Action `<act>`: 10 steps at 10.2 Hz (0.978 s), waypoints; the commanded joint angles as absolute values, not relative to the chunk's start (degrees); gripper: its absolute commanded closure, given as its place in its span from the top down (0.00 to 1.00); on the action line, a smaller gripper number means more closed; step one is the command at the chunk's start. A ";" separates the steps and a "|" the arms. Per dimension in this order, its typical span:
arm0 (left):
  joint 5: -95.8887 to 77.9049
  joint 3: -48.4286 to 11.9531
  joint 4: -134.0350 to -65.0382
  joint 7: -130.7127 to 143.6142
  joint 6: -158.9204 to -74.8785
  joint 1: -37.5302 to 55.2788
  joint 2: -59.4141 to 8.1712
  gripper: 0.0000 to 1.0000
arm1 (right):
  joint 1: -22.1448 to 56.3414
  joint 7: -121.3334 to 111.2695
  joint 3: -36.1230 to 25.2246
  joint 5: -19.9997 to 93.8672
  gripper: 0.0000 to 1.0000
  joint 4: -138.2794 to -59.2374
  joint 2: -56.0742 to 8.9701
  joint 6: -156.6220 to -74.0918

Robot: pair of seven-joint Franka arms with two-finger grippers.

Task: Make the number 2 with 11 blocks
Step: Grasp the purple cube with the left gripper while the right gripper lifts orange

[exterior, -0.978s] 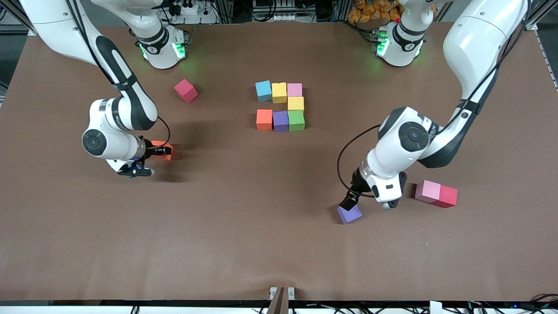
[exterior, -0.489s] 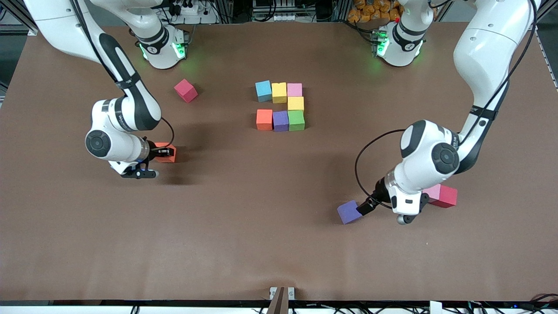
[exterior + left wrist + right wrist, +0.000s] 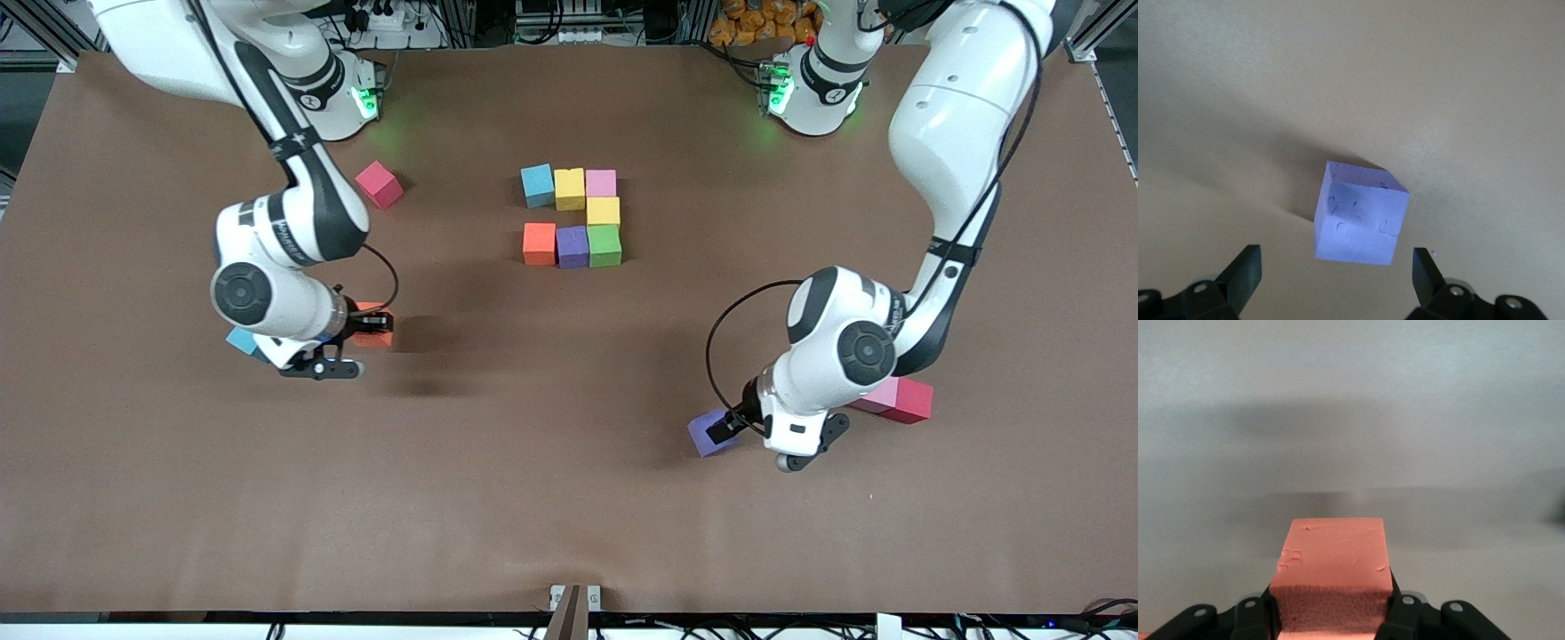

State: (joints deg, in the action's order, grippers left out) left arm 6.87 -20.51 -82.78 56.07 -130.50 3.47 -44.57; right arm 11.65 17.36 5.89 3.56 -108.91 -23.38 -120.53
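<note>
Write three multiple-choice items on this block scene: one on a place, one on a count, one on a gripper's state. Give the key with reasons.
1. The loose purple block lies
A. in the cluster
B. nearer the front camera than the cluster, toward the left arm's end
C. on the red block

2. Blocks in the cluster number
A. five
B. seven
C. eleven

3. The right gripper is
A. shut on an orange block
B. open over a red block
C. shut on nothing

Key: 1 B, it sits alone by the left gripper, whose open fingers flank it without touching. 2 B, three in the row by the bases, one yellow, then three. 3 A, its fingers clamp the orange block.
</note>
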 commanded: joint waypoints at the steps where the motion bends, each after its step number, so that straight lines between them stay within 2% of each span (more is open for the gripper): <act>1: 5.45 -16.54 -77.97 53.96 -128.85 7.46 -48.33 1.00 | 15.62 22.56 5.98 6.75 0.00 -105.04 -27.33 -119.79; 3: 5.01 -14.77 -76.03 53.96 -127.01 9.75 -49.48 1.00 | 20.63 27.14 5.98 8.87 0.00 -101.19 -29.95 -118.75; 8: 4.39 -14.85 -74.27 53.96 -127.00 10.11 -51.15 1.00 | 33.73 34.15 5.89 8.26 0.00 -89.41 -39.62 -118.56; 10: 4.31 -14.85 -72.34 54.05 -127.00 10.37 -52.73 1.00 | 35.33 35.33 5.80 8.61 0.00 -89.47 -39.99 -118.91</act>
State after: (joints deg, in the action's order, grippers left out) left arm 6.25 -15.75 -76.21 55.31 -128.18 9.20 -50.47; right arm 35.18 34.43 6.22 8.07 -91.93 -38.43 -119.81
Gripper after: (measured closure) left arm 0.000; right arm 0.441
